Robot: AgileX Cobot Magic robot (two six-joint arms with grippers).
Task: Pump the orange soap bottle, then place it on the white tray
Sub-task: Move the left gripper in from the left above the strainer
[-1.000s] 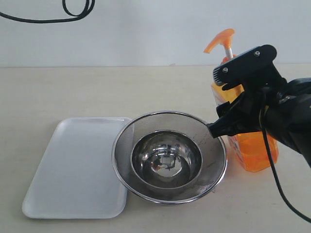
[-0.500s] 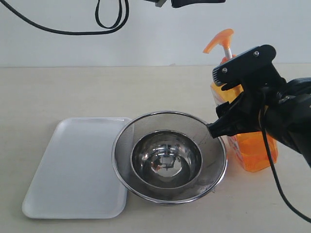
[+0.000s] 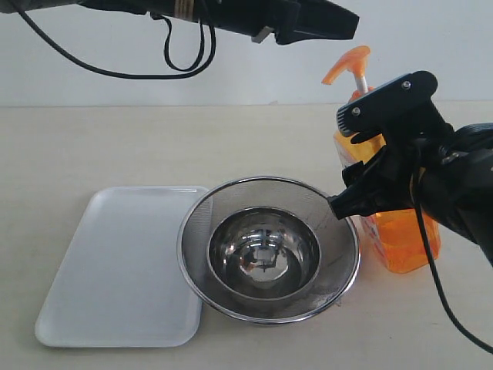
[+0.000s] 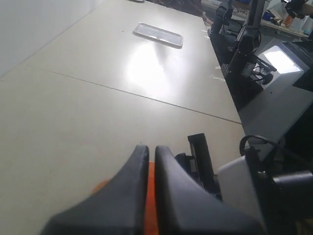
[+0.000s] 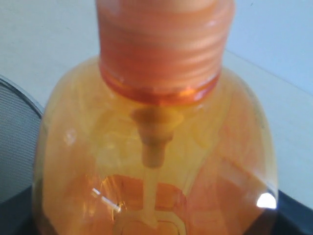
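The orange soap bottle (image 3: 402, 240) stands on the table at the right, its orange pump head (image 3: 348, 63) raised on a white stem. My right gripper (image 3: 343, 162) is shut on the bottle's body, one black finger on each side. In the right wrist view the bottle (image 5: 156, 147) fills the picture, with a dark finger (image 5: 297, 215) at the corner. My left gripper (image 3: 348, 23) hangs shut and empty, just left of and above the pump head. In the left wrist view its fingers (image 4: 148, 151) are together and the orange pump (image 4: 150, 196) shows below them. The white tray (image 3: 115, 262) lies at the front left.
A round steel mesh strainer (image 3: 339, 231) holding a steel bowl (image 3: 263, 250) sits between the tray and the bottle, touching the tray's right edge. A black cable (image 3: 185, 54) loops under the left arm. The right arm's black and grey body (image 4: 239, 181) lies close beside the left gripper.
The left arm has come in from the top left and moved right, toward the pump head. The right gripper, bottle, strainer and tray have not moved.
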